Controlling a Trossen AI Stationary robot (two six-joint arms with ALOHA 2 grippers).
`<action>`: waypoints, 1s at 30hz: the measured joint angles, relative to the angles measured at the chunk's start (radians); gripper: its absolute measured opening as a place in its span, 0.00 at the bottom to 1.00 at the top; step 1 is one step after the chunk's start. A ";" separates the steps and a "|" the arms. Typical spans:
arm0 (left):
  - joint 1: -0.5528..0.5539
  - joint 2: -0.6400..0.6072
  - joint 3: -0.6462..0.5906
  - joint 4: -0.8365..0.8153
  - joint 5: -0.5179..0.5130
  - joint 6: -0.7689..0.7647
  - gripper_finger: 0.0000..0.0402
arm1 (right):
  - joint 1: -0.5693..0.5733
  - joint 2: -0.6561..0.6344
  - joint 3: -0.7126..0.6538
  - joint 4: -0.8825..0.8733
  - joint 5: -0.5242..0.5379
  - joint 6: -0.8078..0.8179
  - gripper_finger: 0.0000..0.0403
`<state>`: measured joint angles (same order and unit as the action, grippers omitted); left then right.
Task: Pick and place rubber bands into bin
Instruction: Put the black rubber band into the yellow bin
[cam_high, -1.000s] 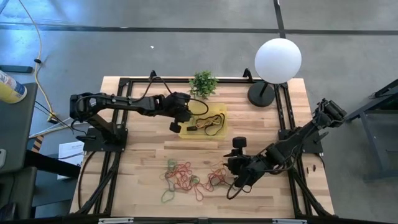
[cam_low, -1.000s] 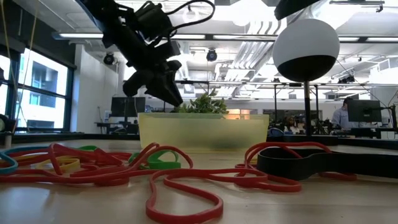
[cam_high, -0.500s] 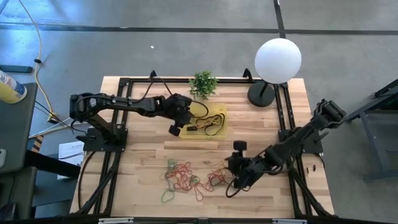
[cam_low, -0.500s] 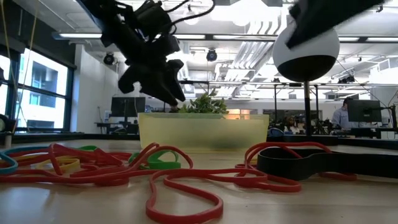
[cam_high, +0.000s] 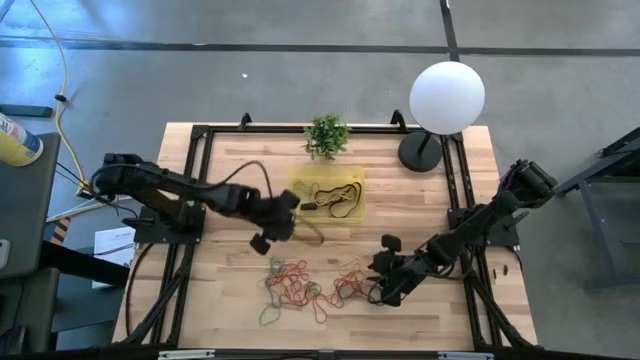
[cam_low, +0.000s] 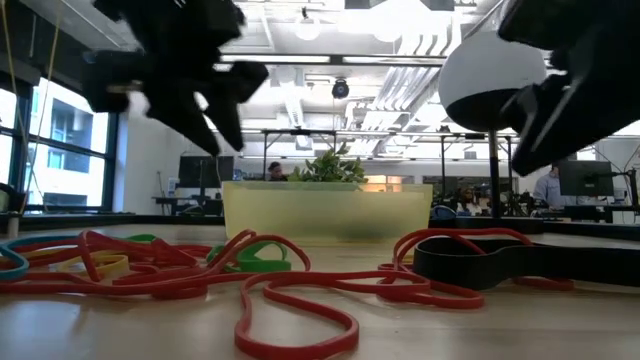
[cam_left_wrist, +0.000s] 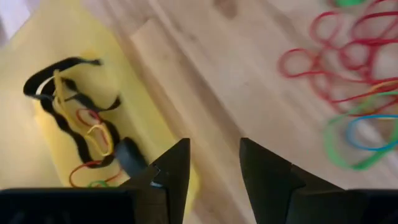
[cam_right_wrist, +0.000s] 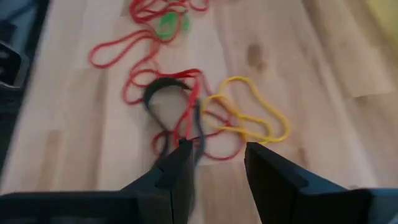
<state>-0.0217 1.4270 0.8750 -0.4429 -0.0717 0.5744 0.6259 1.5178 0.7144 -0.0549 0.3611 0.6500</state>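
Left pincer (cam_high: 272, 232): open and empty, fingers apart, above bare tabletop (cam_high: 230, 262) between the bin and the loose pile.
Right pincer (cam_high: 382, 283): fingers parted, holding nothing, low over the red, black and yellow loops at the pile's right end.
Rubber bands (cam_high: 300, 285): most scattered on the tabletop's front middle; several lie inside the bin.
Bin (cam_high: 350, 180): yellow tray just in front of the potted plant (cam_high: 326, 134).
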 joint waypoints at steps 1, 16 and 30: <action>-0.029 -0.008 -0.007 0.000 -0.020 -0.016 0.31 | 0.009 0.001 -0.005 0.012 -0.002 0.006 0.33; -0.335 -0.158 -0.057 -0.009 -0.309 -0.283 0.31 | 0.085 0.099 -0.027 0.086 0.074 0.025 0.33; -0.565 -0.230 -0.057 -0.063 -0.591 -0.451 0.29 | 0.088 0.160 -0.027 0.096 0.062 0.026 0.33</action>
<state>-0.5863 1.1969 0.8185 -0.5058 -0.6623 0.1233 0.7143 1.6775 0.6876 0.0414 0.4236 0.6762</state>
